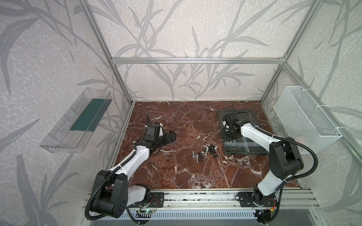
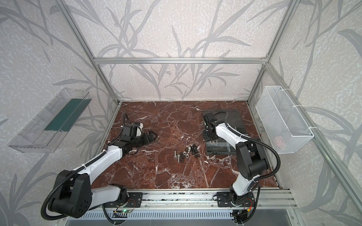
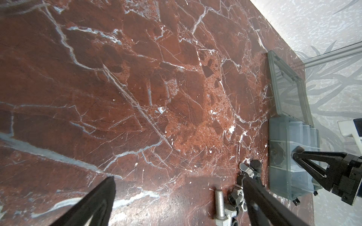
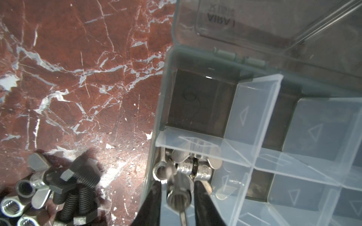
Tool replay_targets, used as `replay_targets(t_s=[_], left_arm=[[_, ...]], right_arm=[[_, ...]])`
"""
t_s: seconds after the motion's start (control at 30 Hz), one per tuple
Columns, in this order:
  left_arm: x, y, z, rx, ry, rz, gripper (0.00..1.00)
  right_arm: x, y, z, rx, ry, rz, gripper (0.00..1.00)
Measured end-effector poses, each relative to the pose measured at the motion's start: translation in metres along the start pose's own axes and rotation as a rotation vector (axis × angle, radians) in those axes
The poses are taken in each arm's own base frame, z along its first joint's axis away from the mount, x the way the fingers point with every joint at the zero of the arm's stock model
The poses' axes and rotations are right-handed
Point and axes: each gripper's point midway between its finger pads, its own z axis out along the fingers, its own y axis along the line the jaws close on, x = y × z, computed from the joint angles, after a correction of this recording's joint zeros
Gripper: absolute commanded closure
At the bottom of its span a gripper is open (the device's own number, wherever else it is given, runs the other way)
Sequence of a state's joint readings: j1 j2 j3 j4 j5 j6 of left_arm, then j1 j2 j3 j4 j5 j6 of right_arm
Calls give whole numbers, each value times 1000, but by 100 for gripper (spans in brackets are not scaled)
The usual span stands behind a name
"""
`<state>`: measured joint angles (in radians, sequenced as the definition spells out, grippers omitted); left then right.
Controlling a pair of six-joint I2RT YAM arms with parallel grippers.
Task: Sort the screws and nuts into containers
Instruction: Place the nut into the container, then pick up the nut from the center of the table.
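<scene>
Silver fasteners in a middle container; loose pile beside the box.
Silver fasteners lie in one middle container. My right hand straddles one; whether it pinches, I cannot tell. Screws and nuts lie on the desk nearby. My left hand is spread wide.

Two silver screws lie loose just below frame centre in both top views. The right wrist view shows three black screws, at least three plain nuts and one loose wing nut. One organiser box, at least six containers in view; the wing nuts inside one overlap too much to count.
</scene>
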<state>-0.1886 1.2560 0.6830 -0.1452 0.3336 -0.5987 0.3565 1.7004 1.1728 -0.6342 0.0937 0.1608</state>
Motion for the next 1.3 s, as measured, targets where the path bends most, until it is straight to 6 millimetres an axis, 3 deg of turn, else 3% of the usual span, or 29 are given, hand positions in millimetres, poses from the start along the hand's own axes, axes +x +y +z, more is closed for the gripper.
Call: replay_targets(t_s=[0.23,0.37,0.6,0.77,0.93,1.3], left_arm=[[0,0,0,0,0,0,1],[0,0,0,0,0,0,1],[0,0,0,1,0,-1,1],[0,0,0,2,0,-4,1],[0,-1,0,3,-1,-3,1],[0,-1,0,3,-1,-3,1]], right_arm=[[-1,-2,-2,12,-5,-12,56],[-7,7,-17,-54,-52,-32,56],[-8,52,-59,-264,-183,-124,55],[-1,93,-68,-395,-190,-202,55],[4,116,-64,-459,-175,-231,56],[29,159,-23,-554,-15,-245,56]])
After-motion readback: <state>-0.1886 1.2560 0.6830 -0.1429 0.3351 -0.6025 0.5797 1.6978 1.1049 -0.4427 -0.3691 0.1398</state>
